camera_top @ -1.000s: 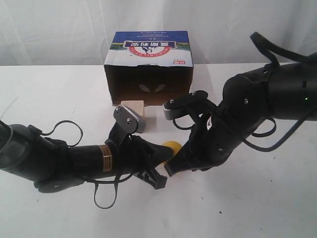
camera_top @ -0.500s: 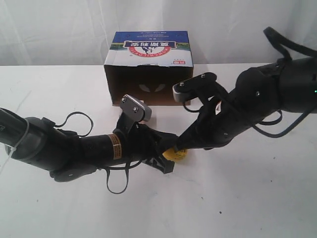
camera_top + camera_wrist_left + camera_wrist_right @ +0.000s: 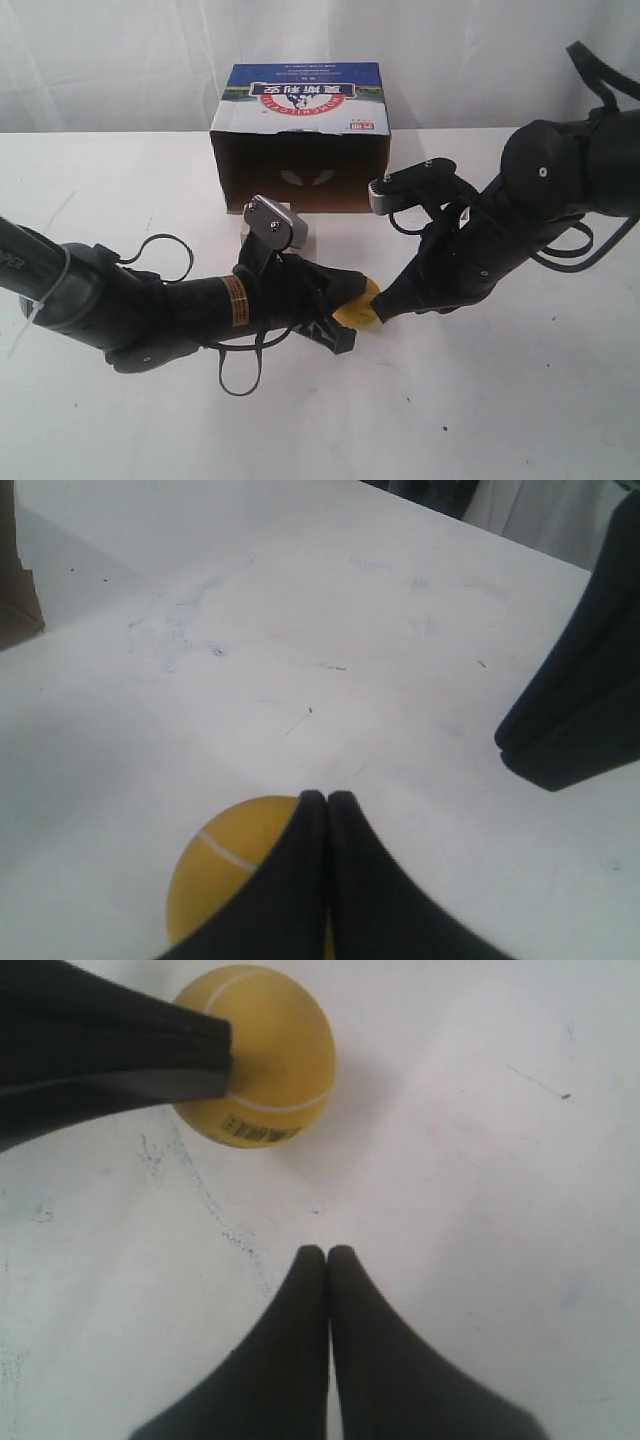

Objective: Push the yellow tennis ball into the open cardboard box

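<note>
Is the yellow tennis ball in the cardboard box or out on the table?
Out. The yellow tennis ball lies on the white table, apart from the open cardboard box, beside the left gripper.

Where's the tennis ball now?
In the exterior view the yellow tennis ball lies near centre, between the left gripper and right gripper, short of the open cardboard box.

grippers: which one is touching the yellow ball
The left gripper: its shut tips rest against the yellow tennis ball, while the right gripper, also shut, sits apart from it.

white table (image 3: 520, 420) before a pale draped curtain (image 3: 110, 60).
</note>
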Tool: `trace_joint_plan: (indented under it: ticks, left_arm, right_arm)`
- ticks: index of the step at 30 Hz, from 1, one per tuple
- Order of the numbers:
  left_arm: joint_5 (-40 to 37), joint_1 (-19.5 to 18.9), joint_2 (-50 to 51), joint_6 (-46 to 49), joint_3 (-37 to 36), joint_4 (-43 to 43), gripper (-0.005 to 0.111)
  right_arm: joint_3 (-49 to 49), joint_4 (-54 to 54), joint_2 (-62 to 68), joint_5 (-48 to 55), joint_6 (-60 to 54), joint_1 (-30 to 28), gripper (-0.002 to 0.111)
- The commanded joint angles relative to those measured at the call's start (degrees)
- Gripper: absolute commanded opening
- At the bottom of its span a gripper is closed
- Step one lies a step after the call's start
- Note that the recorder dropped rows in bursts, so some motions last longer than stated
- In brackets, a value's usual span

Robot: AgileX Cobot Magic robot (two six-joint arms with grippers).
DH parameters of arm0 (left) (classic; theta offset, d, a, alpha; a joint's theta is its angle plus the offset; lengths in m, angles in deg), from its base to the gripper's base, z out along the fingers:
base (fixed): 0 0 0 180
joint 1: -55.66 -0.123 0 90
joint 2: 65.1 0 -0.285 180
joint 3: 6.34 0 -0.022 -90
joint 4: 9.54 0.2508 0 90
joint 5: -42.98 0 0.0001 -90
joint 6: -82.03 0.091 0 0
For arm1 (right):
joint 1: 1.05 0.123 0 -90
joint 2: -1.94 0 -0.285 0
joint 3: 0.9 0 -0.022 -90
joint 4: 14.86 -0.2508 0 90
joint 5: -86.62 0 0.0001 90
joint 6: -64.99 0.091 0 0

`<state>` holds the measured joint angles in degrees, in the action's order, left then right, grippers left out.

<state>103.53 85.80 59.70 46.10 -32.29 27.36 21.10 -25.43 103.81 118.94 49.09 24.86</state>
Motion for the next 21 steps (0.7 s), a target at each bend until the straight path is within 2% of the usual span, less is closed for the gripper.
trace_joint_plan:
  ticks: [1, 9, 21]
  left_arm:
    - [-7.6, -0.1, 1.7, -0.1, -1.1, 1.2, 0.000]
    - [-2.0, -0.1, 1.7, -0.1, -1.1, 1.2, 0.000]
    - [-0.2, -0.1, 1.7, -0.1, -1.1, 1.2, 0.000]
  right_arm:
    - [-0.1, -0.3, -0.5, 0.2, -0.7, -0.3, 0.000]
    - [-0.1, -0.3, -0.5, 0.2, -0.7, -0.3, 0.000]
    - [-0.1, -0.4, -0.5, 0.2, -0.6, -0.3, 0.000]
